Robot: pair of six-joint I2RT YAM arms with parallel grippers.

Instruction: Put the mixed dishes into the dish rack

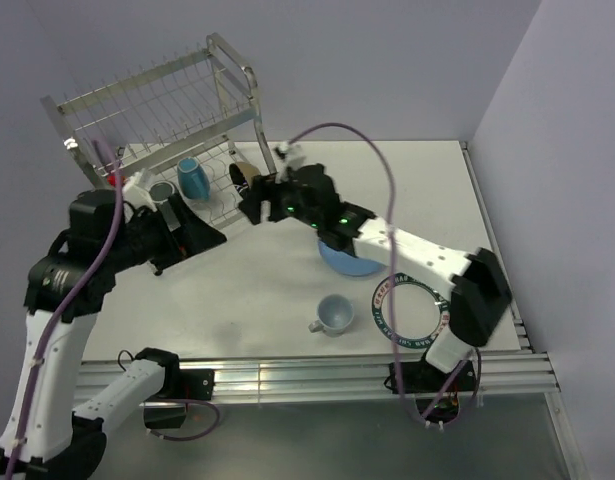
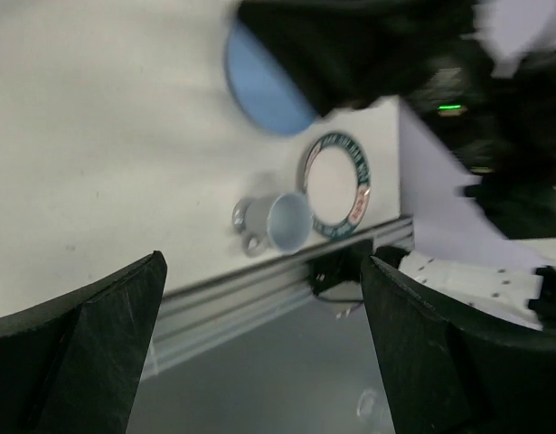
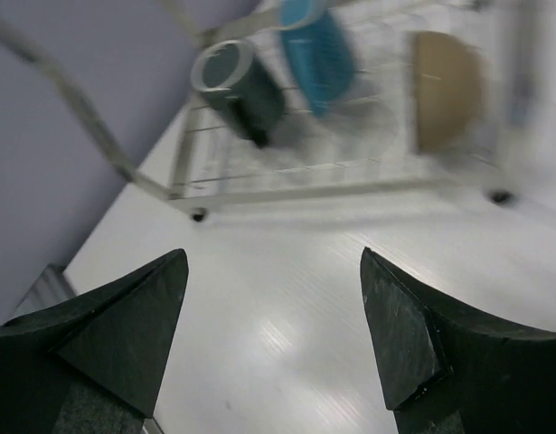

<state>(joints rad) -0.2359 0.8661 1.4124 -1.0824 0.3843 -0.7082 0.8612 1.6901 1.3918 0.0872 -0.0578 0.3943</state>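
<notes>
Top external: right arm (image 1: 417,255) partly covers light-blue plate (image 1: 349,266).

Pale lilac walls (image 1: 407,60) meet in a corner behind a white table (image 1: 257,280) — ribbed metal rail (image 1: 287,375) along its near edge, grey floor (image 1: 317,440) below.

Top cam looks down from high on the near side, whole table (image 1: 257,290) in shot. Left wrist cam faces the near edge, right wrist cam faces the dish rack (image 3: 350,190) up close. Top and left both catch the pale cup (image 1: 335,313) (image 2: 287,221).
</notes>
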